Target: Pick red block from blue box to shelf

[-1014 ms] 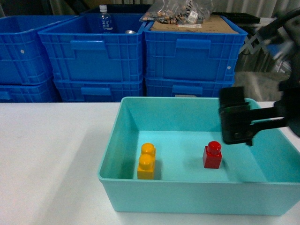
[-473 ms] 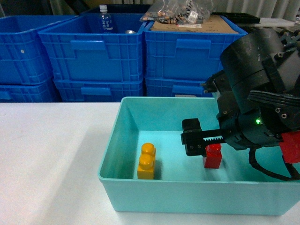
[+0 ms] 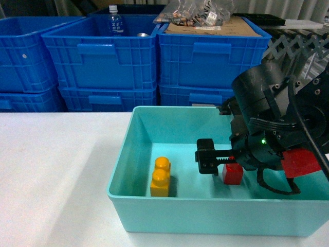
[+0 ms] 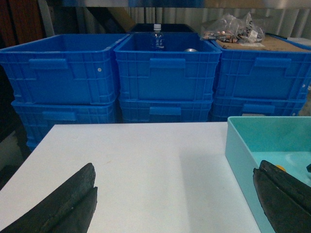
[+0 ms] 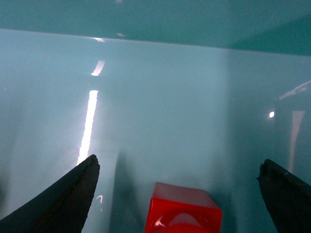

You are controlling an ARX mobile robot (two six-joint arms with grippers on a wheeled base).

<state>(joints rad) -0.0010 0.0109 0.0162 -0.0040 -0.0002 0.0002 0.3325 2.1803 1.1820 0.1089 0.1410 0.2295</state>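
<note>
The right gripper point(image 5: 180, 187) is descending into the blue box point(image 3: 154, 211), lower than half a second ago. Its fingers are standing wide apart, straddling the red block point(image 5: 182, 213) on the floor. Closing is likely next.

Overall light: bright, even and cool in the head and left wrist views; dimmer teal cast in the right wrist view.
Glare: a long white streak at 9 o'clock on the blue box point(image 5: 160, 97) floor, smaller glints at 3 o'clock; shine on the red block point(image 5: 182, 213).
Shadows: soft dark patch beside the yellow brick point(image 3: 160, 177); faint band across the table point(image 4: 146, 165).
Focus: right gripper point(image 5: 182, 194) fingers soft at the lower corners; left gripper point(image 4: 175, 204) fingers likewise.
Background: dark at 12 o'clock behind the crates point(image 4: 165, 73).
</note>
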